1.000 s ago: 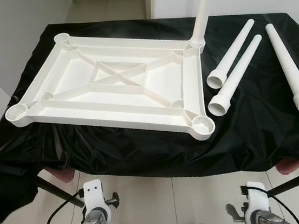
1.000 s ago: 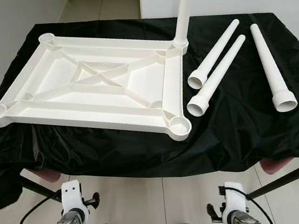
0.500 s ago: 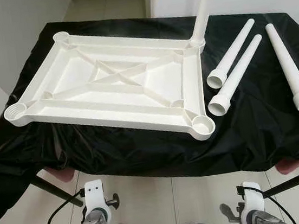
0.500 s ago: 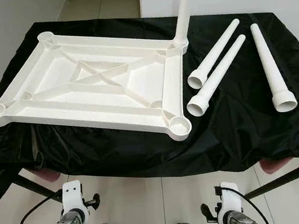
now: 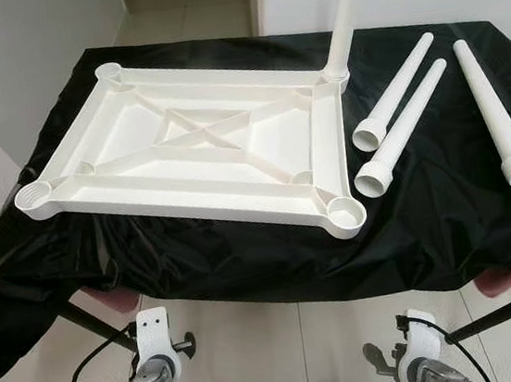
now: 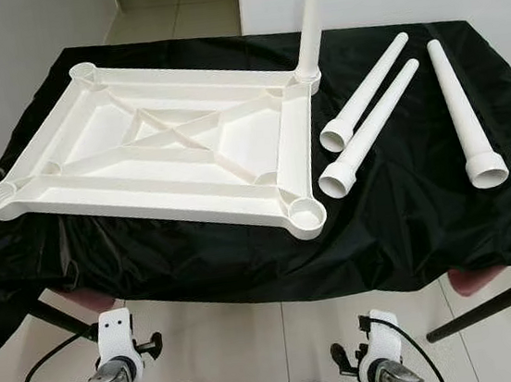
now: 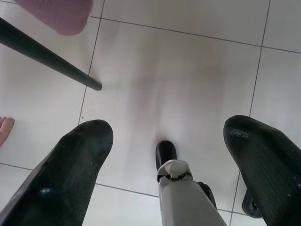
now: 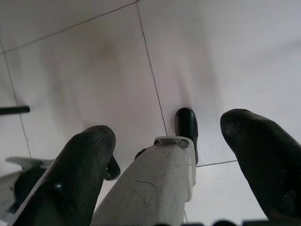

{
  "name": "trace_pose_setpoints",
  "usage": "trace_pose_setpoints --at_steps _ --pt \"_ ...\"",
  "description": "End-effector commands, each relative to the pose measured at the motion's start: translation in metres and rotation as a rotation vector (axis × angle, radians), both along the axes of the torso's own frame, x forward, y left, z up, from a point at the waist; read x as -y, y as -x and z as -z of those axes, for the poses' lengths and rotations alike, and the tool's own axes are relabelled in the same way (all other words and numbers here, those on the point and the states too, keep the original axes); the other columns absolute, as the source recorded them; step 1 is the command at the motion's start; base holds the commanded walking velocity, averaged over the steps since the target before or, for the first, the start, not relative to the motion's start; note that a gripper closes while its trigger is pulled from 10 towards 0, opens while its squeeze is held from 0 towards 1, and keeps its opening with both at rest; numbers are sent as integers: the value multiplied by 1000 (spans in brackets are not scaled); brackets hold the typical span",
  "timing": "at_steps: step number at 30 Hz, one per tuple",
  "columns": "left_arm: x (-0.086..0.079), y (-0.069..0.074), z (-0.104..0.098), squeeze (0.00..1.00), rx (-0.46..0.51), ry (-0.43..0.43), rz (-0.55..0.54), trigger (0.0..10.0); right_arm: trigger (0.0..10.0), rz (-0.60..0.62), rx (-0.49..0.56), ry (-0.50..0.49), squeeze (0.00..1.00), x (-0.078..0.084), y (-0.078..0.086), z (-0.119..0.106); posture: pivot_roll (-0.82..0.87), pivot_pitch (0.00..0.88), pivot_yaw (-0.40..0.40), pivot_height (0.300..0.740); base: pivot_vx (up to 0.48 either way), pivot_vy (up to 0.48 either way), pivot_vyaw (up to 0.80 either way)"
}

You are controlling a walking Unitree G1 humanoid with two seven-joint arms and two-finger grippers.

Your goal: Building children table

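Bare toes (image 7: pixel 4 128) beside open left gripper (image 7: pixel 178 155)

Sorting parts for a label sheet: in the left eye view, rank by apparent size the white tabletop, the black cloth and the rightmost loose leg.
1. black cloth
2. white tabletop
3. rightmost loose leg

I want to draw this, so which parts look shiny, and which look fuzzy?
In the left eye view the black cloth shows shiny wrinkles and the white tabletop is sharp and evenly lit. In the left wrist view the left gripper has soft, fuzzy fingers over pale, glary floor tiles. In the right wrist view the right gripper looks fuzzy too.
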State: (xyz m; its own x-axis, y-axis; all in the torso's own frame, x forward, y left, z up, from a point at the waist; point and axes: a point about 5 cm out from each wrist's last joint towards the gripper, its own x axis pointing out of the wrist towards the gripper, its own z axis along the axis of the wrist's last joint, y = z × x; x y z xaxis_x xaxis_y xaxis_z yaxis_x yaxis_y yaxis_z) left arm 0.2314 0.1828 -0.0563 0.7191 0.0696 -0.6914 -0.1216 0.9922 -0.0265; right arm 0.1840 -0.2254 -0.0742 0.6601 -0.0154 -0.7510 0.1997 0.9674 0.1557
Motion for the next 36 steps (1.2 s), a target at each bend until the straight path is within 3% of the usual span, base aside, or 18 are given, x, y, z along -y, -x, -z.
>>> trace_pose_setpoints --at_steps 1,13,36 --pt "-1 4 3 0 -32 -8 -14 10000 10000 41 -22 -13 0 -1 7 4 -23 56 69 740 0 0 0" --pt "0 2 2 0 -36 -8 -18 10000 10000 107 -46 -59 0 -4 17 10 -6 56 56 740 0 0 0" --pt "-1 5 4 0 -47 -25 -13 10000 10000 49 -63 -26 0 -5 15 9 -1 67 38 740 0 0 0"
